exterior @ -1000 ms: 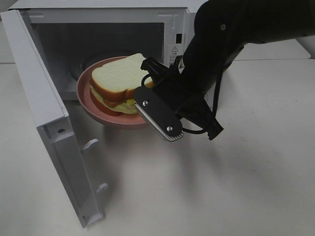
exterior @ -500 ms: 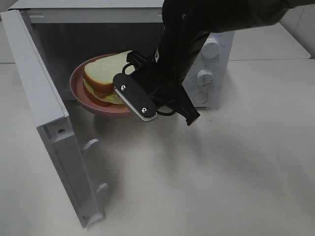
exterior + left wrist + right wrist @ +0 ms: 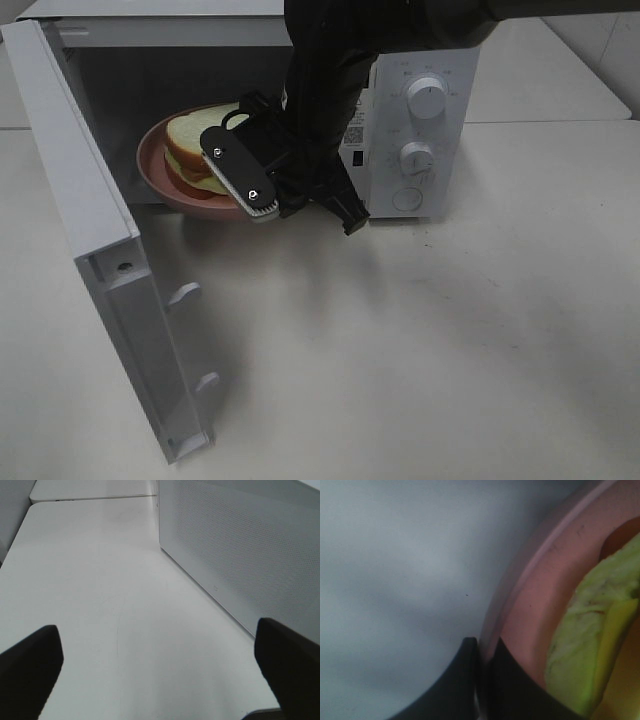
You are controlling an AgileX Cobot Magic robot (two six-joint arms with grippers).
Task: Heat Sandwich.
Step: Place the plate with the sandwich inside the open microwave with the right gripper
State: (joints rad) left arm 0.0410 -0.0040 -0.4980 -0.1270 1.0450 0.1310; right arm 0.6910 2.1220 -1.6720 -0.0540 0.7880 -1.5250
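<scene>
Here, the rim of the pink plate [image 3: 535,605] is pinched by the right gripper [image 3: 481,647], its arm [image 3: 335,70] slanted down before the open microwave [image 3: 425,60].

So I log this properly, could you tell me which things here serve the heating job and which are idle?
In use: sandwich, plate, microwave, open door, right end effector pinching the plate's rim.
Idle: left end effector, open above the table.

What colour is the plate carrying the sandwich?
The plate is plain pink with no pattern. It shows best in the right wrist view, close up on its rim.
</scene>
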